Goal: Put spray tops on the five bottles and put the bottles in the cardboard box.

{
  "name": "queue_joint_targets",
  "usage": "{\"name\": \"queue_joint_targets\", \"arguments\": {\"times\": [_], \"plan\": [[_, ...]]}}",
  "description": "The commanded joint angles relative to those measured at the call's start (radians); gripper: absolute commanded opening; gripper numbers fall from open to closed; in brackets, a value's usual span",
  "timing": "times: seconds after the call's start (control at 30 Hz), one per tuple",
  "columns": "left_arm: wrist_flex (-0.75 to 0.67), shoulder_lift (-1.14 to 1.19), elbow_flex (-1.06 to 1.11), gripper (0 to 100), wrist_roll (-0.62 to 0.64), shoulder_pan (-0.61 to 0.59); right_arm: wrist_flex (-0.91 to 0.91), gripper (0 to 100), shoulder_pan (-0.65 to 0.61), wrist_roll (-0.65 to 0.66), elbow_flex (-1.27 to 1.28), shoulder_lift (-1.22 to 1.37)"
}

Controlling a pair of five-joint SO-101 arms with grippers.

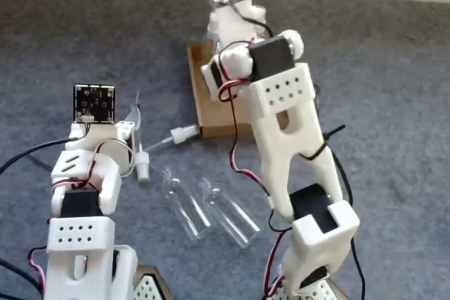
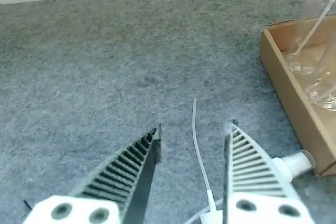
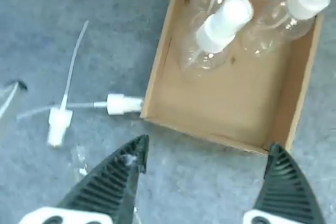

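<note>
Left gripper [image 2: 194,129]: partly open, empty; thin-tubed white plastic spray top [image 2: 212,216] lies between its fingers [image 2: 131,166].
Right gripper [image 3: 208,145]: spread wide, empty; brown cardboard box [image 3: 157,61] holding three capped clear bottles [image 3: 220,22] sits beyond its fingertips [image 3: 137,149].

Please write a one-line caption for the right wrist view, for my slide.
Open right gripper hovers by the cardboard box with three capped bottles; two spray tops lie beside it.

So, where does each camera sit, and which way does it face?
High view: above the table, looking down; left arm and right arm show.
Left wrist view: low, faces across the mat past the partly open left gripper.
Right wrist view: over the box, looks down past the open right gripper.
Wrist views share box and spray top.
</note>
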Motion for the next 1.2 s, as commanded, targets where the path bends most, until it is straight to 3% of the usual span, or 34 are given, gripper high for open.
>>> {"name": "queue_joint_targets", "arguments": {"times": [0.0, 0.13, 0.43, 0.83, 0.93, 1.07, 1.17], "plan": [[-0.026, 0.004, -0.015, 18, 0.008, -0.028, 0.027, 27.9, -0.090, 0.061, 0.194, -0.156], [-0.026, 0.004, -0.015, 18, 0.008, -0.036, -0.028, 28.1, -0.193, 0.137, 0.619, -0.364], [-0.026, 0.004, -0.015, 18, 0.008, -0.035, -0.481, 28.2, -0.268, 0.137, 1.480, -0.651], [-0.026, 0.004, -0.010, 18, 0.008, -0.030, -0.714, 27.4, -0.257, 0.038, 1.704, -0.653], [-0.026, 0.005, -0.010, 18, 0.005, -0.030, -0.710, 18.9, -0.165, 0.041, 1.707, -0.657], [-0.026, 0.007, -0.015, 18, 0.005, -0.030, -0.710, 1.6, 0.067, 0.049, 1.696, -0.664], [-0.023, 0.038, -0.033, 18, 0.005, -0.030, -0.680, 0.5, 0.269, 0.146, 1.693, -0.664]]}}
